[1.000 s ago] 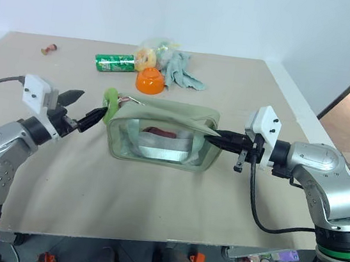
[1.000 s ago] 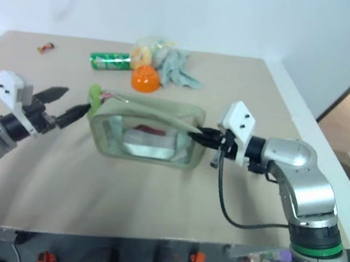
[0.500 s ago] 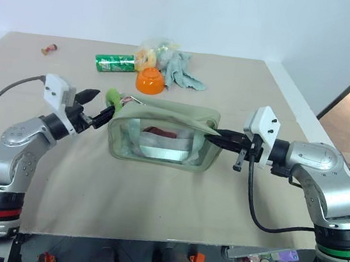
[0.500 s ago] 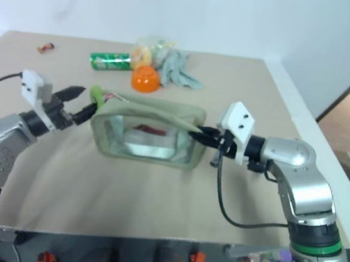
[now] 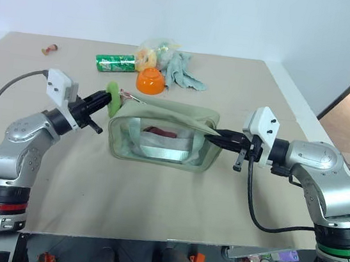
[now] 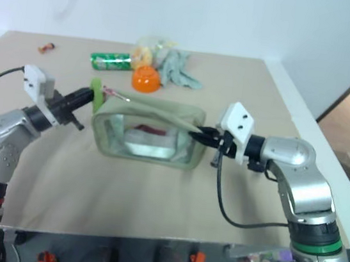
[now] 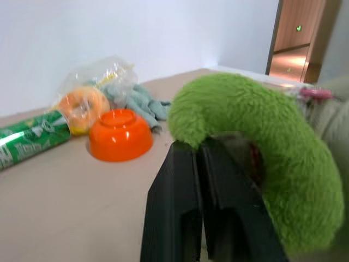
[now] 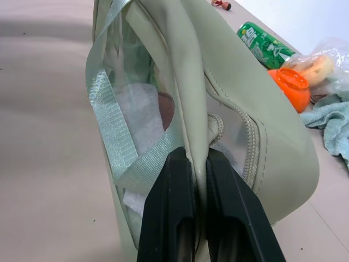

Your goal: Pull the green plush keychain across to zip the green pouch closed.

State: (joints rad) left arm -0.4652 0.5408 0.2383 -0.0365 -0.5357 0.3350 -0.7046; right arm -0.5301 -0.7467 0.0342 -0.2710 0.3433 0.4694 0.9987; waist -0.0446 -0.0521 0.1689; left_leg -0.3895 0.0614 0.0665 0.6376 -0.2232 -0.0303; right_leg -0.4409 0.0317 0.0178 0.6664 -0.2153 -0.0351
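Head views: green pouch (image 5: 163, 136) stands near table (image 5: 218, 195) centre, clear window panel facing the camera; inside it, a pale folded item and a dark red item, neither identifiable. Green plush keychain (image 5: 112, 98) sits at the pouch's 10 o'clock corner, pinched in the closed fingers of the left gripper (image 5: 105, 100). Right gripper (image 5: 216, 135), fingers closed, clamps the pouch's 3 o'clock end. At the pouch's 12 o'clock, close together: orange bowl (image 5: 150, 80), mouth down; green soda can (image 5: 115, 63) on its side; clear plastic bag (image 5: 154, 50) with yellowish contents; grey-green rag (image 5: 182, 69). Left wrist view: both black fingers (image 7: 180, 207) pressed together on the keychain's fuzzy ring; bowl, can and bag beyond it. Right wrist view: fingers (image 8: 173, 207) shut on a fold of the pouch's end seam beside the zipper track (image 8: 248, 142); white padding and a red-brown object visible through the window.
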